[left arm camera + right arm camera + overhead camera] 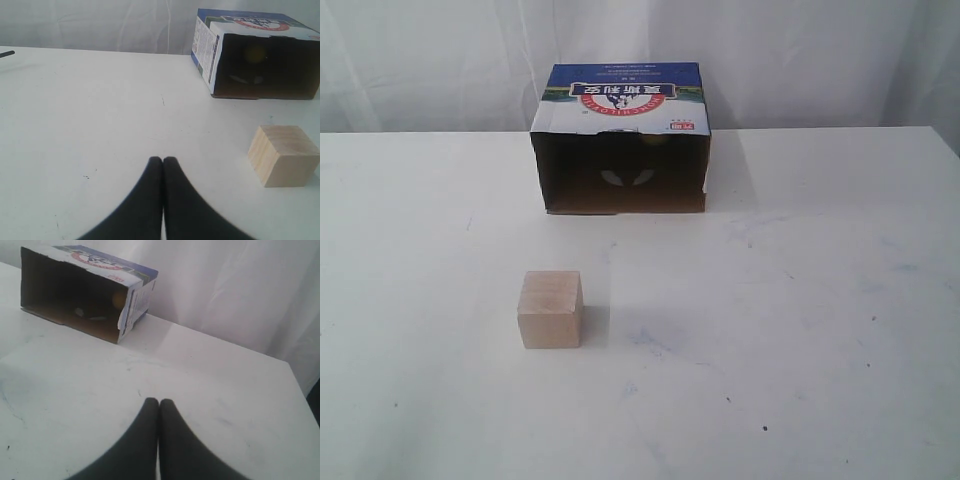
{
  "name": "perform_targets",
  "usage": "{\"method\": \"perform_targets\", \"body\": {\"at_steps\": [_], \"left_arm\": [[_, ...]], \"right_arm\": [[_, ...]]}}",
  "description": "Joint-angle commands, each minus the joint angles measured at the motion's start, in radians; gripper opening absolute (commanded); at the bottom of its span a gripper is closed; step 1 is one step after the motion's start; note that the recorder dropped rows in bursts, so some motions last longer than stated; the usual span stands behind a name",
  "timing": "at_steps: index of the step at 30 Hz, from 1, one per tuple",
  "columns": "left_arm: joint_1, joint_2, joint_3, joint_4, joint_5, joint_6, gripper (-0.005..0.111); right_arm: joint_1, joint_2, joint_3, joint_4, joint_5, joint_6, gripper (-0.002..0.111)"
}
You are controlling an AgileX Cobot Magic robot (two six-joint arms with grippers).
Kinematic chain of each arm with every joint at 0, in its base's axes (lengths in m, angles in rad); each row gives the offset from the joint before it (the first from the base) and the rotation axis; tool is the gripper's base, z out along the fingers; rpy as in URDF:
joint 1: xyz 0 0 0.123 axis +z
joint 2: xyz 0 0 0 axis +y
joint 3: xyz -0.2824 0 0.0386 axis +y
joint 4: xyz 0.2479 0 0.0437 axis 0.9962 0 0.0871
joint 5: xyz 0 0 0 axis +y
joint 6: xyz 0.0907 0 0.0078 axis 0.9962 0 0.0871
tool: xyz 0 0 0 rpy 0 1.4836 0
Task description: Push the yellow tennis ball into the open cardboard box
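The yellow tennis ball is already sitting inside the open cardboard box, showing only as a dim yellow blur deep in the dark interior, towards the back wall and roughly mid-width. In the exterior view it is barely showing at all. The box is lying on its side at the far middle of the bench, its long axis running left to right and its mouth facing the near edge.

Both arms are waiting on the near side, out of the exterior view. The left pincer is keeping its two dark fingers pressed together on nothing, well above the bench, with the box lying far and to the right of it. The right pincer is likewise closed and empty, with the box lying far and to the left of it. I cannot tell which of the two is nearer the mouth.

A pale wooden cube is standing apart on the near left, between the left pincer's side and the box, so I am judging the right arm to have the more open line. Any further nudge would be running straight away from the near edge, through the mouth, but to my eye the ball is needing no more pushing
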Motion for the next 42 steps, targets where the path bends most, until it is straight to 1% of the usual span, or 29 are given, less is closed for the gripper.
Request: {"method": "perform_targets", "body": {"at_steps": [1,5,19,27,30,36,42], "left_arm": [[-0.005,-0.005,0.004,-0.004,-0.007,0.000,0.000],[-0.005,-0.005,0.004,-0.004,-0.007,0.000,0.000],[-0.005,-0.005,0.004,-0.004,-0.007,0.000,0.000],[-0.005,-0.005,0.004,-0.004,-0.007,0.000,0.000],[-0.005,-0.005,0.004,-0.004,-0.007,0.000,0.000],[-0.005,-0.005,0.004,-0.004,-0.007,0.000,0.000],[-0.005,-0.005,0.004,-0.004,-0.007,0.000,0.000]], "right_arm": [[-0.048,-0.075,0.006,0.001,0.101,-0.031,0.000],[-0.059,-0.077,0.006,0.002,0.138,-0.038,0.000],[-0.059,-0.077,0.006,0.005,0.144,-0.040,0.000],[-0.059,-0.077,0.006,0.020,0.095,-0.026,0.000],[-0.059,-0.077,0.006,0.008,0.102,0.052,0.000],[-0.059,-0.077,0.006,-0.117,0.125,0.239,0.000],[-0.059,-0.077,0.006,-0.138,0.125,0.271,0.000]]}}
